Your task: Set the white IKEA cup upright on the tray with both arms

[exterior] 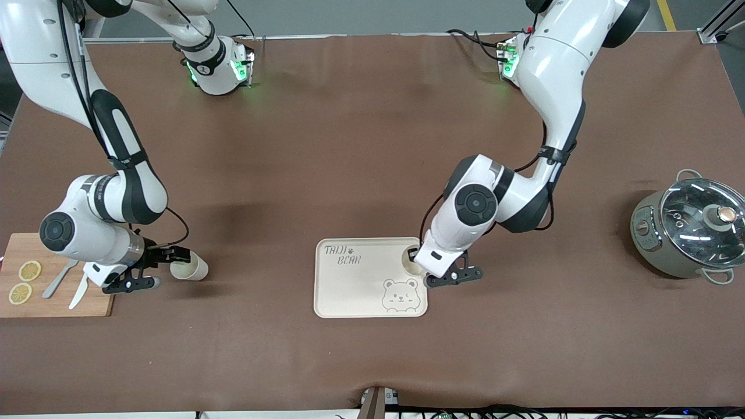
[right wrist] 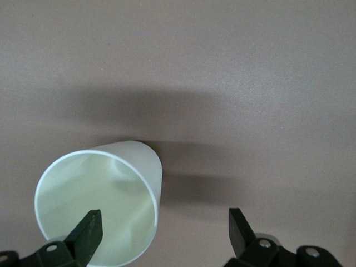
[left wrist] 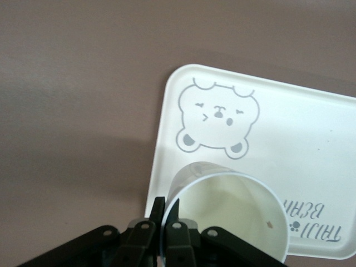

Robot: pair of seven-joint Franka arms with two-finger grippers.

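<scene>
A cream tray (exterior: 355, 285) with a grey bear drawing lies mid-table, near the front camera. My left gripper (exterior: 415, 257) is shut on the rim of a white cup (exterior: 412, 266), which stands mouth-up over the tray's corner toward the left arm's end. In the left wrist view my left gripper (left wrist: 167, 210) pinches the wall of this cup (left wrist: 233, 214) above the tray (left wrist: 300, 128). A second white cup (exterior: 190, 269) stands upright on the table. My right gripper (exterior: 165, 269) is open at its mouth. In the right wrist view my right gripper (right wrist: 164, 231) straddles part of this cup's (right wrist: 100, 200) rim.
A wooden cutting board (exterior: 64, 305) with lemon slices (exterior: 29, 270) and cutlery lies at the right arm's end, beside the second cup. A grey pot with a glass lid (exterior: 692, 233) stands at the left arm's end.
</scene>
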